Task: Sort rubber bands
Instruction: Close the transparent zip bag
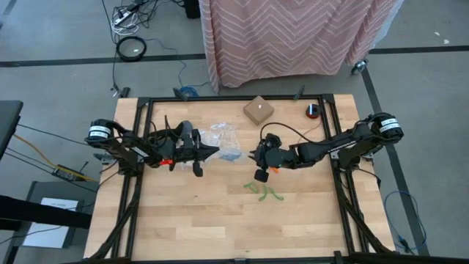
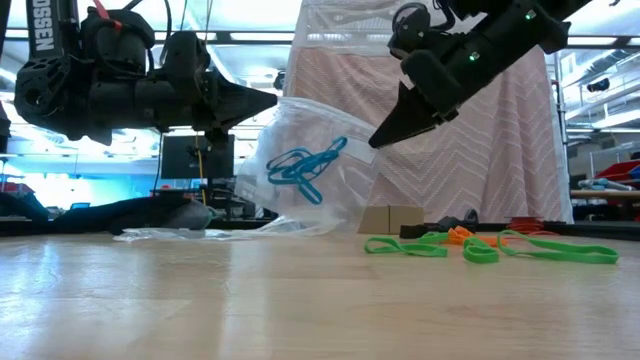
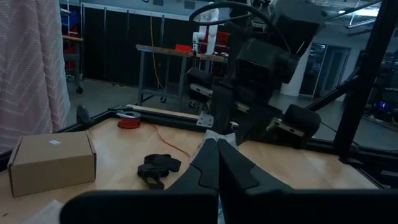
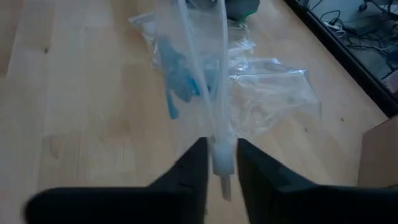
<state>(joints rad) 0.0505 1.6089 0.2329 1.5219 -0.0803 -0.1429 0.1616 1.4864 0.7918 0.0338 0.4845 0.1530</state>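
Bag (image 2: 315,180) edge pinched between the left gripper's jaws.

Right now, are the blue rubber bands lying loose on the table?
No, the blue rubber bands sit inside a clear zip bag held up above the table between the left gripper and right gripper.

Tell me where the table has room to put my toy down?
The near table boards, below the green rubber bands, are bare, and so is the far-left corner beside the cardboard box. The middle is crowded: the left arm holds up a clear bag there, with more bags underneath.
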